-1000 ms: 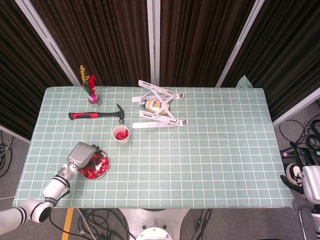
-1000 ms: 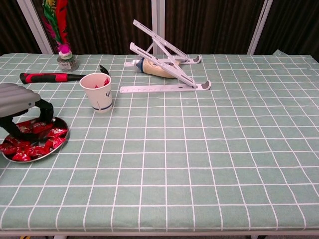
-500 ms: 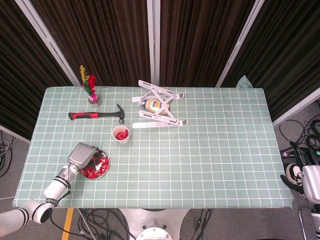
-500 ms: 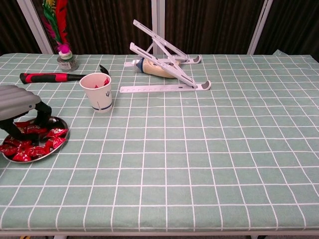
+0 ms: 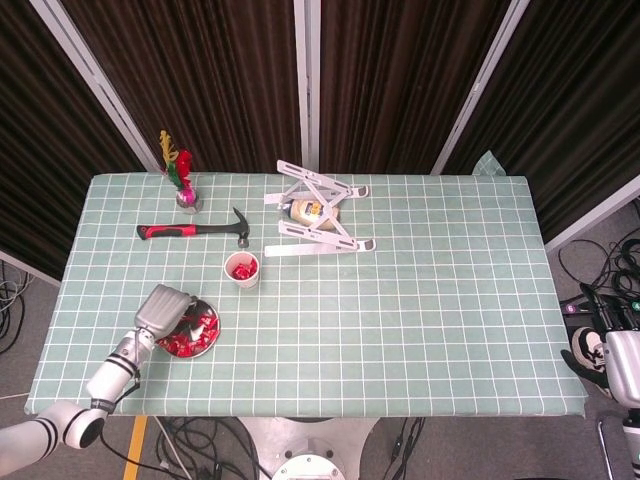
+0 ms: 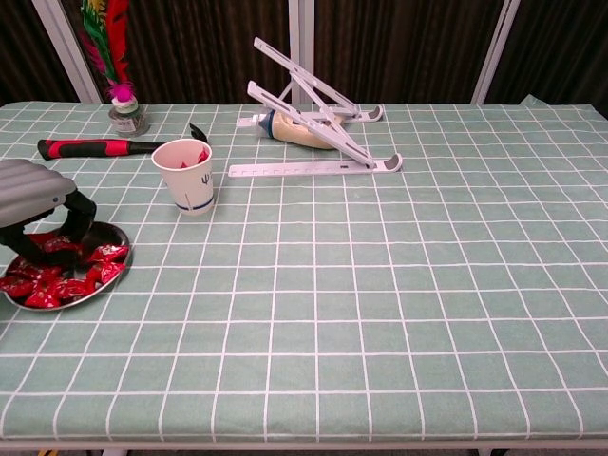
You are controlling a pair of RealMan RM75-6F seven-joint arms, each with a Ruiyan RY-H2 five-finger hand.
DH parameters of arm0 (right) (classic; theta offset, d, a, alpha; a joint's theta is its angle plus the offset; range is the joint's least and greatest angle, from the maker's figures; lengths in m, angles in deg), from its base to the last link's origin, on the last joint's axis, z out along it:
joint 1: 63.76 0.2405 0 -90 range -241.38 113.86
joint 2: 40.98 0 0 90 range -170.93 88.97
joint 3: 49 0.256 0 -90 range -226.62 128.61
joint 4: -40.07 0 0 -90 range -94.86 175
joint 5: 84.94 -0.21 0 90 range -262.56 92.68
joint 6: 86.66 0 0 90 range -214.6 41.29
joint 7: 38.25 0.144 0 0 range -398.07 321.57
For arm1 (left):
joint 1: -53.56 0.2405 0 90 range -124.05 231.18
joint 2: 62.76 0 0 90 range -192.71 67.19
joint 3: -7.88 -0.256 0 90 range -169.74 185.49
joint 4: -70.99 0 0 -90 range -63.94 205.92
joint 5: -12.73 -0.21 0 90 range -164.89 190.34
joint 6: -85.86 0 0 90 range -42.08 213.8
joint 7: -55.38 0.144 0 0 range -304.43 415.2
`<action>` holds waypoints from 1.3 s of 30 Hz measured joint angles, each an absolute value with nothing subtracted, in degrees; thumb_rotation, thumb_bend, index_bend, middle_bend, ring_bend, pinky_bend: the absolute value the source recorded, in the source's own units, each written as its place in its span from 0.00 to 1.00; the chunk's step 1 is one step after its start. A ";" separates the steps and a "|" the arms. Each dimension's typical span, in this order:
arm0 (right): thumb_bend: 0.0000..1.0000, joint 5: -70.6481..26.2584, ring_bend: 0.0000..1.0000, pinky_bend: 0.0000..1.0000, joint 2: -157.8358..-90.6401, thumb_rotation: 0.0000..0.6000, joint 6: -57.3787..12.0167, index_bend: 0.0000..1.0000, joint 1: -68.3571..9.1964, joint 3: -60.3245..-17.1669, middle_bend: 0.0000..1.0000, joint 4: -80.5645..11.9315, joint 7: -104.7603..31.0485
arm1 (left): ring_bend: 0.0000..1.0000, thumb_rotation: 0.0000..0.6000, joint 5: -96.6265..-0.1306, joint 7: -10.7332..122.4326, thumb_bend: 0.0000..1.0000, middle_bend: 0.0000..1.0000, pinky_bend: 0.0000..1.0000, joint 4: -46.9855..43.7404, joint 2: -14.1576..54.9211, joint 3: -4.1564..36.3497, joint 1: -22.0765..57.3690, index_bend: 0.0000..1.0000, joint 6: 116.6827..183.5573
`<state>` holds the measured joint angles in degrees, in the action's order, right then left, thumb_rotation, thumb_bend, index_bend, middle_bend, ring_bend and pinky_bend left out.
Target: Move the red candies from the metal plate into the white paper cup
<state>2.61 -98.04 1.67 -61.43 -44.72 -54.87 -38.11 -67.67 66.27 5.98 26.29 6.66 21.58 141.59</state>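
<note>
A metal plate (image 5: pixel 212 340) (image 6: pixel 115 275) with several red candies (image 5: pixel 199 329) (image 6: pixel 70 284) lies near the table's front left. My left hand (image 5: pixel 165 308) (image 6: pixel 34 189) hovers over the plate's left half. Its dark fingers (image 6: pixel 78 217) curl down into the pile, and whether they pinch a candy is hidden. The white paper cup (image 5: pixel 242 271) (image 6: pixel 187 186) stands upright behind and to the right of the plate, with red candies inside. My right hand (image 5: pixel 624 366) hangs off the table's right edge, its fingers visible.
A red-handled hammer (image 5: pixel 190 230) (image 6: pixel 93 146) lies behind the cup. A feathered shuttlecock in a small holder (image 5: pixel 183 188) (image 6: pixel 122 100) stands at the back left. A white folding stand (image 5: pixel 318 238) (image 6: pixel 318 167) over a bottle (image 5: pixel 312 210) (image 6: pixel 302 135) sits at the back centre.
My left hand's fingers have drawn together and stayed at the same height in the candies on the plate. The hand stayed in place. Nothing else moved.
</note>
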 measured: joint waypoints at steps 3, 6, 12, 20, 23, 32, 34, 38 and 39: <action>0.10 2.61 0.17 0.46 -98.04 1.00 1.63 0.08 -61.39 -44.71 0.31 -54.81 -38.08 | 0.96 1.00 -67.93 65.62 0.40 0.72 1.00 4.00 25.25 7.01 21.63 0.64 142.26; 0.10 2.64 0.17 0.46 -98.06 1.00 1.56 0.08 -61.34 -44.71 0.31 -54.77 -38.09 | 0.96 1.00 -68.30 64.51 0.40 0.72 1.00 0.71 23.47 7.89 21.47 0.64 143.27; 0.10 2.59 0.17 0.46 -98.14 1.00 1.26 0.08 -61.16 -44.70 0.31 -54.72 -38.07 | 0.96 1.00 -68.96 62.79 0.40 0.72 1.00 -6.21 19.17 12.27 18.78 0.64 144.36; 0.10 2.90 0.17 0.46 -98.35 1.00 0.57 0.08 -60.89 -45.02 0.31 -54.44 -38.07 | 0.96 1.00 -66.38 61.27 0.39 0.71 1.00 -7.23 19.44 18.34 11.76 0.63 139.67; 0.10 3.37 0.17 0.46 -98.38 1.00 0.60 0.08 -60.76 -45.11 0.31 -54.41 -38.14 | 0.96 1.00 -64.61 61.26 0.39 0.70 1.00 -5.60 21.27 19.46 9.60 0.63 137.35; 0.10 3.83 0.17 0.46 -98.55 1.00 0.07 0.08 -60.60 -45.63 0.31 -54.08 -38.13 | 0.96 1.00 -60.32 63.21 0.38 0.69 1.00 -0.76 25.84 19.96 6.40 0.61 133.43; 0.10 4.05 0.17 0.46 -98.69 1.00 -0.22 0.08 -60.45 -45.78 0.31 -53.93 -38.16 | 0.96 1.00 -59.71 63.52 0.38 0.68 1.00 -0.15 26.31 19.85 6.07 0.59 133.00; 0.10 4.72 0.17 0.45 -99.01 1.00 -0.48 0.08 -60.14 -46.02 0.31 -53.71 -38.16 | 0.95 1.00 -58.26 64.81 0.38 0.61 1.00 0.15 26.39 19.47 5.66 0.51 131.79; 0.10 4.85 0.17 0.44 -99.08 1.00 -0.47 0.08 -60.09 -46.04 0.31 -53.66 -38.16 | 0.94 1.00 -57.92 65.11 0.38 0.58 1.00 0.05 26.35 19.40 5.61 0.48 131.68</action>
